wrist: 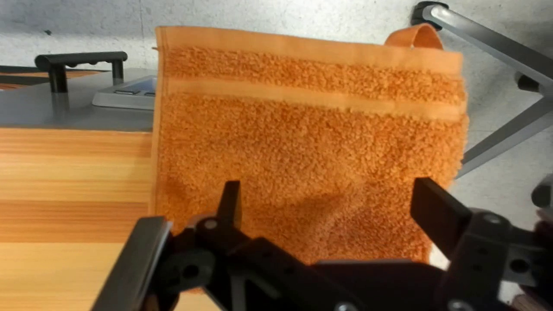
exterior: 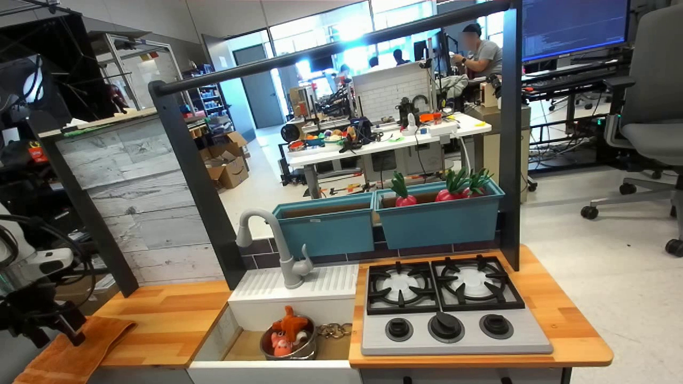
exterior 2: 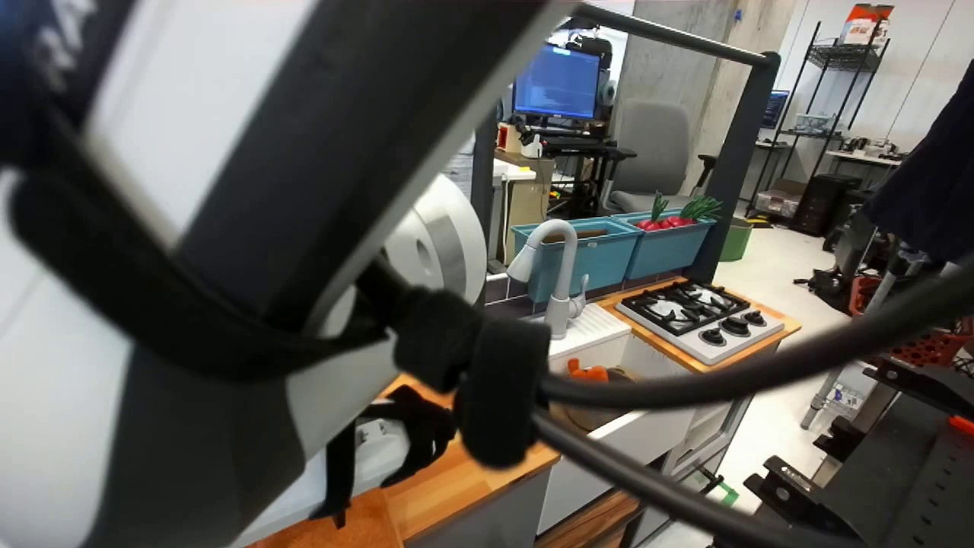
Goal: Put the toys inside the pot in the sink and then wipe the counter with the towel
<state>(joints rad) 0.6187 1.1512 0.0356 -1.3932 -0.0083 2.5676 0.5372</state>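
Jaws spread wide, the gripper [wrist: 326, 183] hovered over the towel [wrist: 302, 142], which reached past the edge of the wooden counter [wrist: 65, 185]. Beyond lay grey floor [wrist: 259, 15] and a metal leg [wrist: 497, 45].

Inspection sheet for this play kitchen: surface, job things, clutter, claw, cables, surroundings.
Surface: wooden counter, its end covered by the towel, which reaches past the edge.
Job things: toys in the pot, pot in the sink.
Clutter: chain beside the pot.
Claw: open over the towel, holding nothing; contact unclear.
Cables: black, crossing an exterior view, partly hiding the pot there.
Surroundings: stove beside the sink, planters behind, office chair farther back.
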